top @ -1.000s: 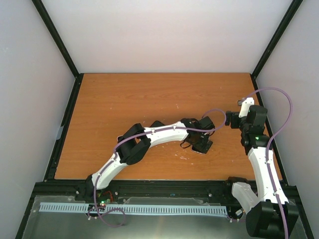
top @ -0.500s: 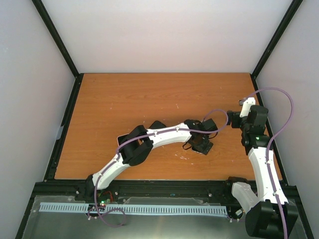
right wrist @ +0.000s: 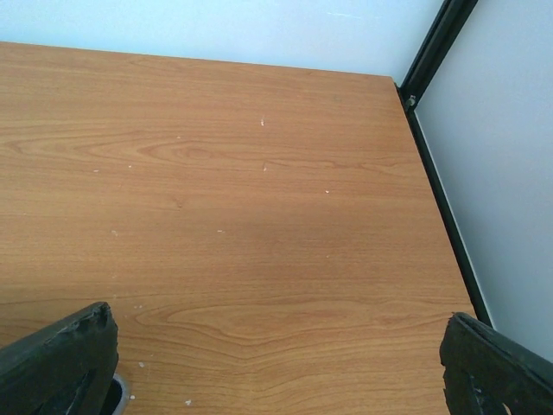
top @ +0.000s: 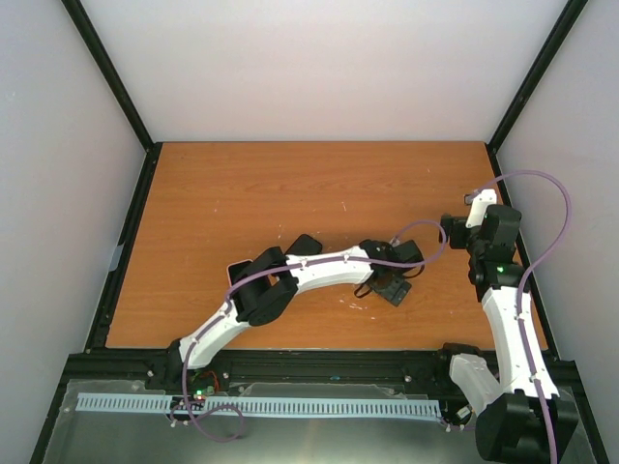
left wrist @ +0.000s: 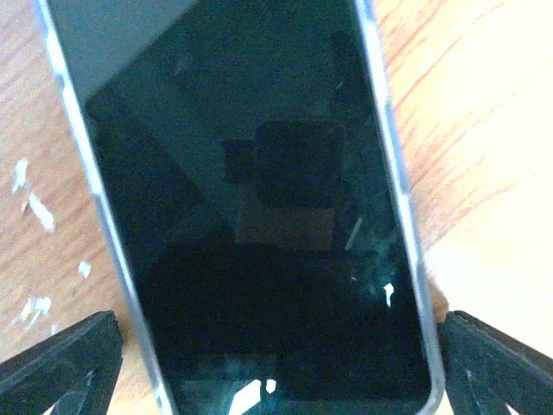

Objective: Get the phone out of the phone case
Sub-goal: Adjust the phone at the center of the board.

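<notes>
Black phone [left wrist: 251, 216] between left gripper [left wrist: 281, 333] fingers [left wrist: 60, 363]

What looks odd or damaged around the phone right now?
Nothing is spilled or visibly broken. Small white flecks dot the table beside the phone, whose dark screen carries fine scuffs and specks. In the wrist view, the phone lies slightly askew between the fingers of the left gripper. The right gripper hangs open over bare wood.
</notes>
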`<state>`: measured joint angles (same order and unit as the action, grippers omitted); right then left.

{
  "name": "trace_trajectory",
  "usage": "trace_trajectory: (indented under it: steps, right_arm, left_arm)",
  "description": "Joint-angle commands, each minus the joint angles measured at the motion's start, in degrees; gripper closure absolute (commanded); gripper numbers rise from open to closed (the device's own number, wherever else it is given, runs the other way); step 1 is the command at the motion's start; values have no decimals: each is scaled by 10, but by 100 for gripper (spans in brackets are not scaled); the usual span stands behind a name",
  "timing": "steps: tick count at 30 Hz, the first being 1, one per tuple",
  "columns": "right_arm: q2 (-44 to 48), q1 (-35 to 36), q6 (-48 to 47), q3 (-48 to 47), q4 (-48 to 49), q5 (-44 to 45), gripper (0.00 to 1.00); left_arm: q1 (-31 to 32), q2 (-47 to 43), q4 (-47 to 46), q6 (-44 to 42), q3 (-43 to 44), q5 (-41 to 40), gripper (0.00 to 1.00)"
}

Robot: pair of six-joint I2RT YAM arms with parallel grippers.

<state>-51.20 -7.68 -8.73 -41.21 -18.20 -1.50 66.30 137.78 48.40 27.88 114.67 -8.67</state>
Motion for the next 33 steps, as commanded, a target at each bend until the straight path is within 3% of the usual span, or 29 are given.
trace_trajectory:
  steps: [1, 6, 10, 14, 18, 26, 33]
  right_arm:
    - [10, 1, 0, -5, 6, 0, 0]
    - [11, -1, 0, -5, 6, 2, 0]
    - [10, -3, 0, -5, 6, 4, 0]
    - [-2, -35, 11, -24, -12, -13, 0]
    - [-48, -59, -27, -85, -112, -67, 0]
    - [-104, -63, -114, -139, -241, -99, 0]
    - [-108, -66, -137, -158, -279, -96, 0]
  left_arm:
    - [6, -38, 26, 11, -74, -47, 0]
    - [-26, -121, -12, 11, -197, -22, 2]
    - [-33, -180, -97, -64, -259, 53, 1]
    - [-49, -195, -137, -96, -257, 54, 1]
    - [-80, -174, -139, -105, -211, 94, 0]
    - [-84, -120, -129, -155, -148, 179, 0]
    - [-85, -96, -123, -161, -138, 216, 1]
